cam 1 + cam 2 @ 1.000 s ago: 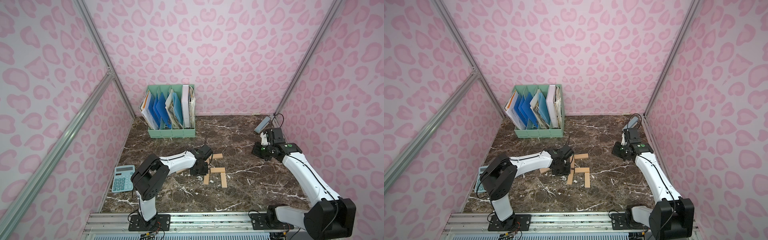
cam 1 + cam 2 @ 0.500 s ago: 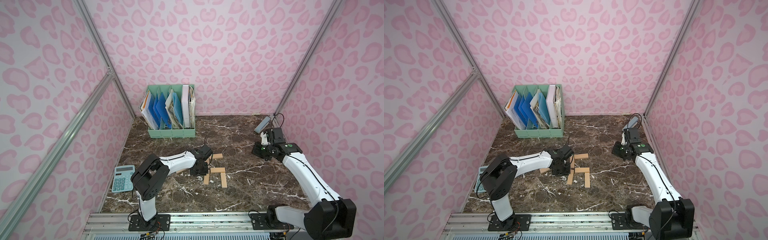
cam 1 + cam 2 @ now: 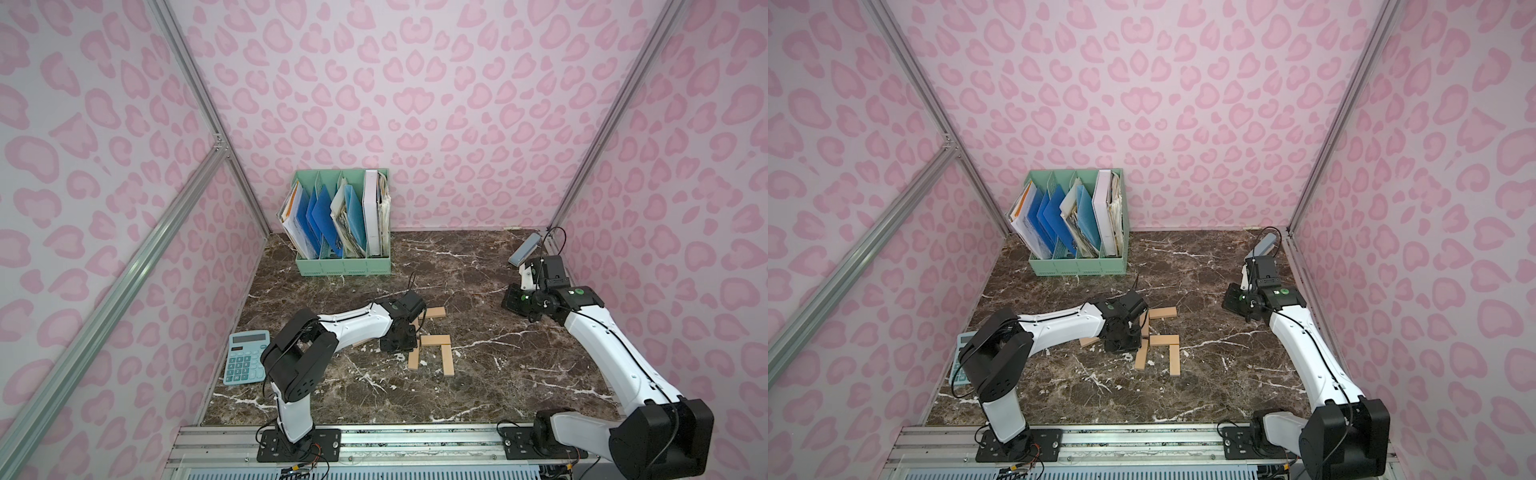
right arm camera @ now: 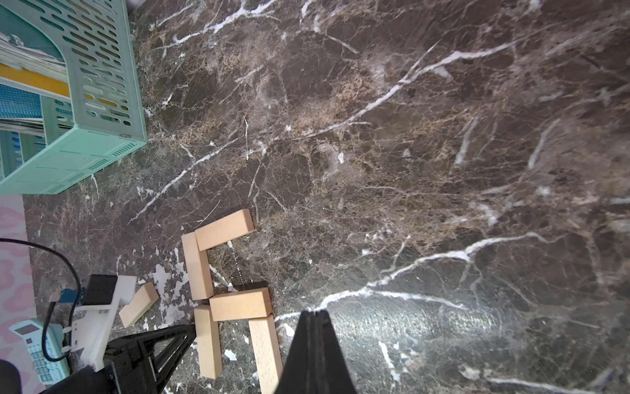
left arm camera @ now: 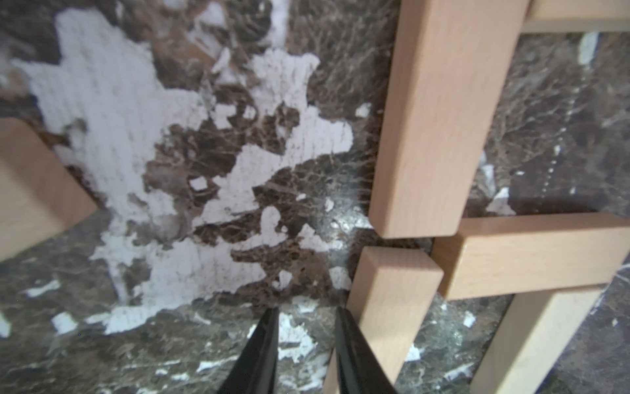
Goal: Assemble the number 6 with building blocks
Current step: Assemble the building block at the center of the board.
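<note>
Nearest the rail, a light blue desk calculator (image 3: 245, 357) is seen on the robot's left of the dark brown marble-patterned surface (image 3: 519, 374).

Further in, the blocky number 6 (image 3: 435, 340) is shown part-built from small flat rectangular building blocks (image 4: 240, 303) of plain light tan wood. Five are laid end to end: two for the left stroke, one each for the top bar, the middle bar and the right side of the loop. The loop's near end is not yet closed.

The left hand (image 5: 306, 315) is held low at the figure's left side. Its black fingers (image 5: 260, 348) are partly open, with a clear stretch of surface shown between them and nothing gripped. One finger is placed just beside the nearer left-stroke block (image 5: 388, 307); whether it is touched cannot be told. The sixth block (image 3: 1089, 340) is seen lying flat and askew on that hand's other side, apart from the figure and partly hidden by the white forearm.

The right hand (image 4: 315, 312) is held above the surface, well apart on the figure's right, its fingers pressed together and empty.

Farthest back, a mint green slotted file organiser (image 3: 345, 266) filled with folders is set by the rear wall. A grey-blue oblong case (image 3: 524, 249) is seen at the far right corner.
</note>
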Motion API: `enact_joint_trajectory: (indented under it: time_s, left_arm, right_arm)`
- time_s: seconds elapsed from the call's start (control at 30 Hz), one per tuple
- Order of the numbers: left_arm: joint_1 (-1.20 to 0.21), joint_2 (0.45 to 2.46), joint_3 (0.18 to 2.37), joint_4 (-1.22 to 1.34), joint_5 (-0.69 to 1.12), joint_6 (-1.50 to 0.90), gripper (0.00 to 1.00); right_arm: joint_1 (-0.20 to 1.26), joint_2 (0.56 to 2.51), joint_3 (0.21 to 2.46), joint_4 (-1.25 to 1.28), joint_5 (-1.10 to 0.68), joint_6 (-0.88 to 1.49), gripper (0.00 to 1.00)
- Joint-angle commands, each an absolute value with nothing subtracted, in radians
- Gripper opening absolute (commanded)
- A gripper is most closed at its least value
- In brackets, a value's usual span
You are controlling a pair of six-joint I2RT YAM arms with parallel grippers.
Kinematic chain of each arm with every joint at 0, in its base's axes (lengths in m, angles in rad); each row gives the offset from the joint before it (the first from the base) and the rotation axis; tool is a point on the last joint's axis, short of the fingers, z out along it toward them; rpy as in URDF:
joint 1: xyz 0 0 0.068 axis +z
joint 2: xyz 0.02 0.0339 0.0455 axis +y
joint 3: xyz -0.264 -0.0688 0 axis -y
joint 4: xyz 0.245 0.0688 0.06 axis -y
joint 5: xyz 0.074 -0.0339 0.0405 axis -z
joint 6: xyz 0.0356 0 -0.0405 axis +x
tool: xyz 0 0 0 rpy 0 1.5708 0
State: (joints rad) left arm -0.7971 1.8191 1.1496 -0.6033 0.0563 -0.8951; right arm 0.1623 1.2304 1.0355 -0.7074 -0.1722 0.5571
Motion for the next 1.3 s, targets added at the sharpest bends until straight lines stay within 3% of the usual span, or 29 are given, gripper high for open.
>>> enact_joint_trajectory:
  time_s: [0.0, 1.27]
  left_arm:
    - [-0.799, 1.798, 1.138, -0.62, 0.046, -0.911, 0.33]
    - [-0.849, 1.776, 1.095, -0.624, 0.049, -0.936, 0.31]
  right_arm:
    - [0.166, 1.226, 1.035, -0.7, -0.169, 0.56, 0.0]
    - [0.167, 1.21, 1.035, -0.701, -0.16, 0.565, 0.0]
